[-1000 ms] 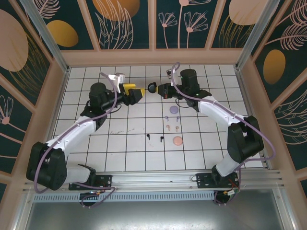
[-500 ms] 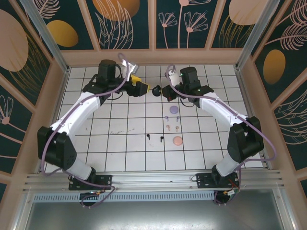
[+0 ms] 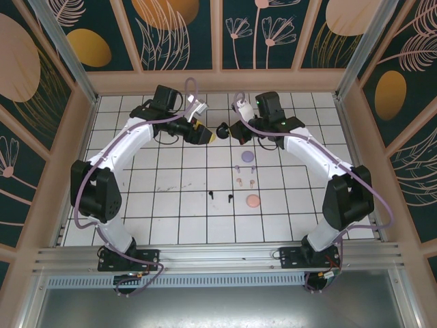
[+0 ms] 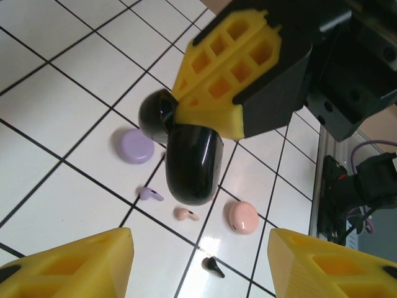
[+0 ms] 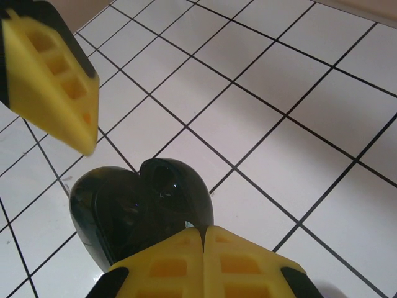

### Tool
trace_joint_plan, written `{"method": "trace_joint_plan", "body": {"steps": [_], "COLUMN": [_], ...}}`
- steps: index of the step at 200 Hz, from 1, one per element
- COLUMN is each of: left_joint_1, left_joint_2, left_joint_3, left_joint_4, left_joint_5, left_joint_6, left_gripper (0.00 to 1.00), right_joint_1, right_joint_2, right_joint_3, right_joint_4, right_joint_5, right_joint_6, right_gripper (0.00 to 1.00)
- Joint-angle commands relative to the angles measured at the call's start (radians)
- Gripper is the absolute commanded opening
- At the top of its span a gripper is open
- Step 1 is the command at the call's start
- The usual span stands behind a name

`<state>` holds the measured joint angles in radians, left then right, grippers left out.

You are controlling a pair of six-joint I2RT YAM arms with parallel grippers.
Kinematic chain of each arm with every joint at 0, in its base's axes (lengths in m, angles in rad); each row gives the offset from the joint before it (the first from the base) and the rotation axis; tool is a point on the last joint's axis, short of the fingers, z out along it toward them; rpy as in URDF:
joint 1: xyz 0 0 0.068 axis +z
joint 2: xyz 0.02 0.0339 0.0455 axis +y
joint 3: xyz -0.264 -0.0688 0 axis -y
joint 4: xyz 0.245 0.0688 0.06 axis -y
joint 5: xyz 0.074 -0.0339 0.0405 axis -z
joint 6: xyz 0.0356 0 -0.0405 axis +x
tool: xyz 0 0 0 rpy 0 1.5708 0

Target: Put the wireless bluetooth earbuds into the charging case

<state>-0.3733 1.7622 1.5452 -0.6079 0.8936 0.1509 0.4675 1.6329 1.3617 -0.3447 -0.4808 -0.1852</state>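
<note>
earbuds (image 3: 240, 181) lie well apart from right gripper (image 3: 232, 130), which clamps charging case (image 3: 222, 128).

Up top, the fixed camera sits high above the near edge, looking down and forward over the whole tiled table (image 3: 171, 219). The left wrist camera peers in close past its own left claw (image 4: 201, 261), down and across at the black case (image 4: 192, 161). The right wrist camera is right on top of that same case, looking over the right claw (image 5: 203, 248), so all three views meet there.
</note>
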Motion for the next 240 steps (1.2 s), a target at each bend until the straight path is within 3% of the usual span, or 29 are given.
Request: {"method": "trace_joint_plan", "body": {"steps": [1, 57, 107, 168, 209, 240], "left_joint_1": [-0.005, -0.004, -0.004, -0.004, -0.005, -0.004], "left_joint_2": [0.012, 0.020, 0.029, 0.029, 0.023, 0.007], "left_joint_3": [0.027, 0.034, 0.027, 0.027, 0.019, -0.007], "left_joint_4": [-0.049, -0.066, -0.074, -0.061, -0.048, -0.015], "left_joint_5": [0.061, 0.080, 0.084, 0.087, 0.084, 0.088], "left_joint_6": [0.052, 0.072, 0.087, 0.084, 0.077, 0.063], "left_gripper": [0.59, 0.58, 0.51, 0.27, 0.18, 0.00], "right_joint_1": [0.018, 0.074, 0.102, 0.108, 0.108, 0.105], "right_joint_2": [0.031, 0.080, 0.090, 0.083, 0.072, 0.058], "right_joint_3": [0.056, 0.120, 0.140, 0.131, 0.128, 0.129], "right_joint_4": [-0.036, -0.077, -0.088, -0.086, -0.079, -0.064], "right_joint_5": [-0.036, 0.000, 0.012, 0.027, 0.027, 0.035], "right_joint_6": [-0.031, -0.052, -0.058, -0.057, -0.053, -0.037], "right_gripper": [0.00, 0.00, 0.00, 0.00, 0.00, 0.00]}}
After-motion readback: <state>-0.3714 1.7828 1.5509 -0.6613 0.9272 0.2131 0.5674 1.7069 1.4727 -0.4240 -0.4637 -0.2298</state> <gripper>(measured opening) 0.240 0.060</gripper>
